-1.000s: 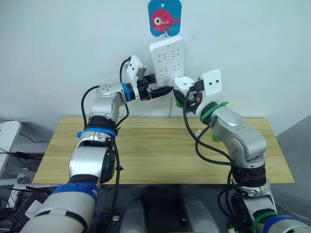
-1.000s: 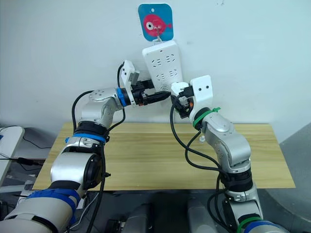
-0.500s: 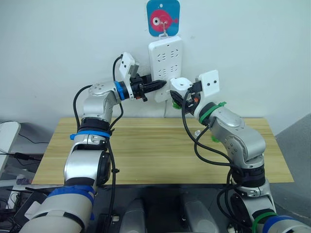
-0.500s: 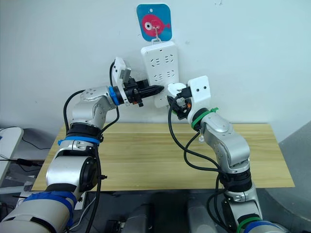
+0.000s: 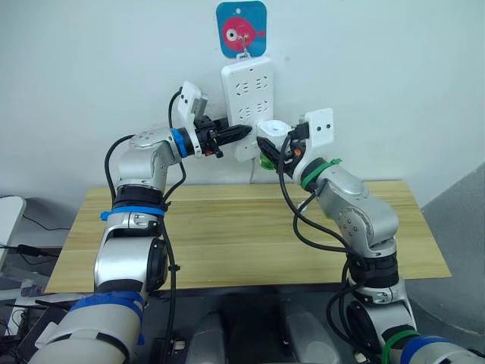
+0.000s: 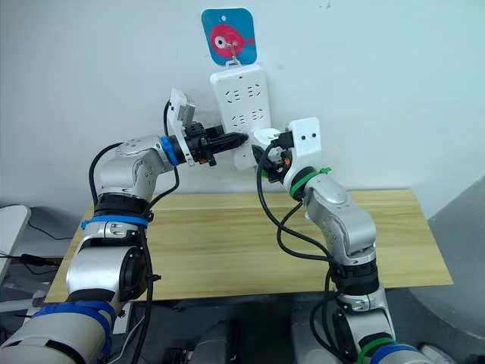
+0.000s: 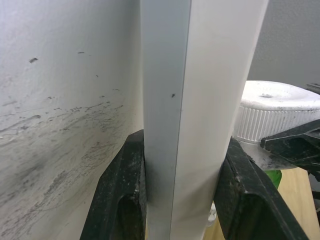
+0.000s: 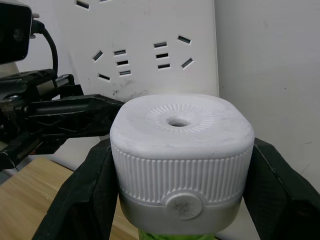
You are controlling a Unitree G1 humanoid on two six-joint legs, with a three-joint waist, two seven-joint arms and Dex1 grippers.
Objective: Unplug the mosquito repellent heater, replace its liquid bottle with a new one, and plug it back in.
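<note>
- Right claw (image 8: 180,200) is clamped around the mosquito repellent heater (image 8: 181,145), one black finger on each side of the ribbed white body, with the green liquid bottle (image 5: 267,160) peeking out underneath. The heater is up in the air right in front of the lower part of the power strip (image 5: 246,95); whether its pins are already in a socket is hard to tell from these angles.
- Left claw (image 7: 177,200) is pinched onto the edge of the power strip, one finger behind it against the wall (image 7: 60,100), one in front, so it's bracing the strip.
- Biggest risk, probably: the strip only hangs from a hook under the fish sign (image 5: 242,29), so if the left claw slips off that thin edge, the strip could swing away when the heater gets pushed in.
- Also, the two claws sit very near each other, so a sloppy approach could bump them together or miss the socket slots.
- The table (image 5: 227,227) below would catch the heater if it dropped, but the bottle could leak.
- Compared with half a second ago, the heater has hardly moved, and the left claw has gone from just reaching the strip's edge to fully gripping it.
</note>
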